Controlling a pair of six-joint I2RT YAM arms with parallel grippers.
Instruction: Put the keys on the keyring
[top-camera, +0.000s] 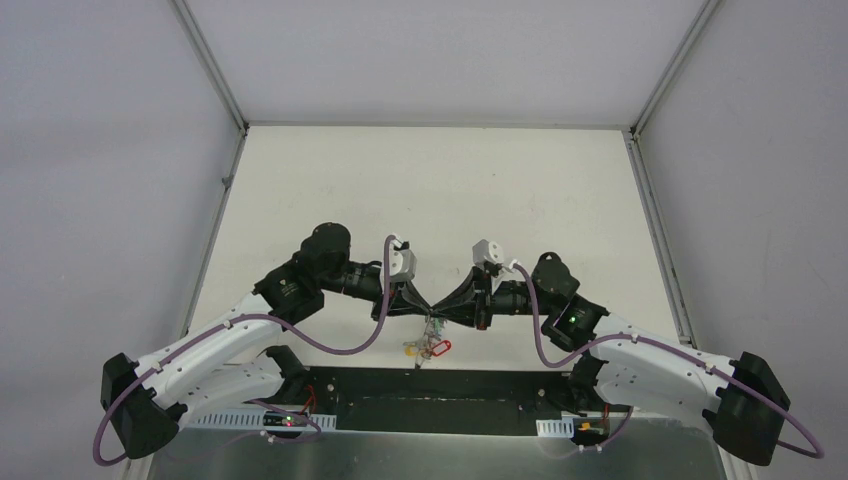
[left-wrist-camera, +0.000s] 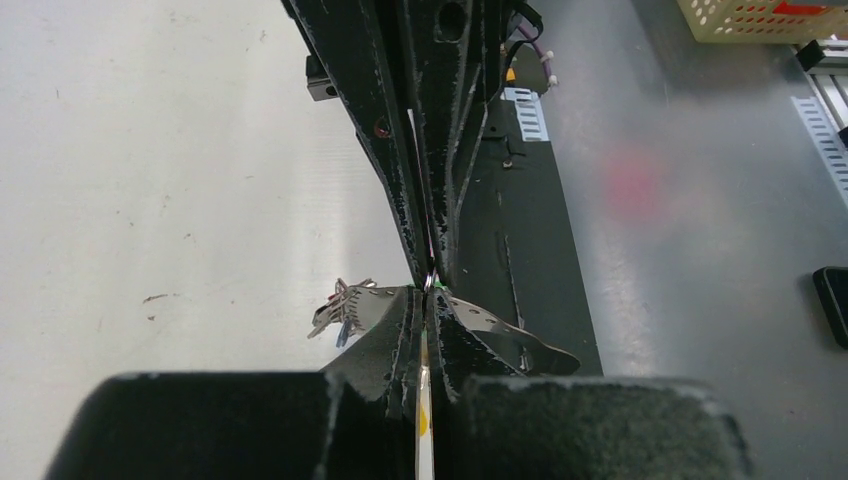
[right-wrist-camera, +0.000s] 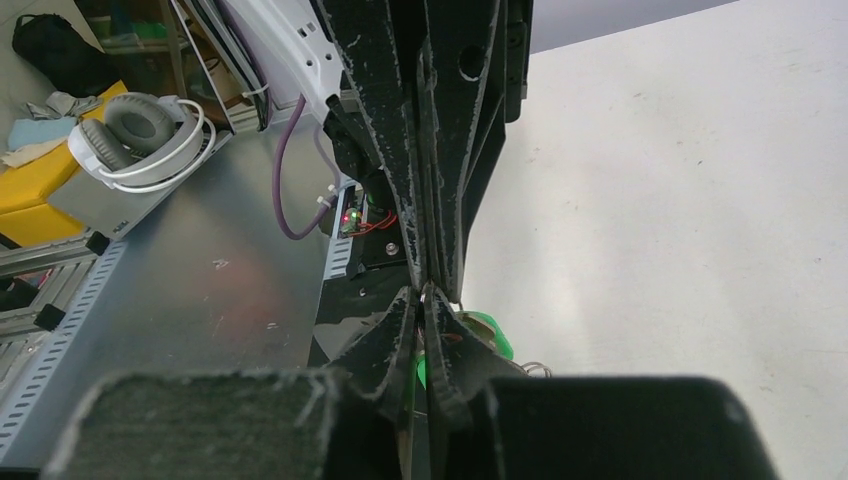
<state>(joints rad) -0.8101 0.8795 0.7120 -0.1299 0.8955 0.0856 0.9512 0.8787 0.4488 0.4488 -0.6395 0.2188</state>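
Observation:
My left gripper (top-camera: 424, 312) and right gripper (top-camera: 444, 312) meet tip to tip above the table's near edge, both shut. In the left wrist view the left gripper (left-wrist-camera: 428, 292) pinches the thin wire of the keyring (left-wrist-camera: 428, 280), and a bunch of small keys (left-wrist-camera: 340, 303) hangs beside its left finger. In the right wrist view the right gripper (right-wrist-camera: 422, 296) is closed at the green-tagged key, whose green tag (right-wrist-camera: 492, 335) shows behind its right finger. Yellow and red tags (top-camera: 426, 348) dangle below the tips. The blue tag is not clearly seen.
The black base plate (top-camera: 440, 392) and a metal shelf lie just in front of the hanging keys. The white table (top-camera: 440, 190) stretches beyond the grippers. Headphones (right-wrist-camera: 140, 140) and clutter sit off the table. A perforated basket (left-wrist-camera: 760, 15) stands off the near side of the table.

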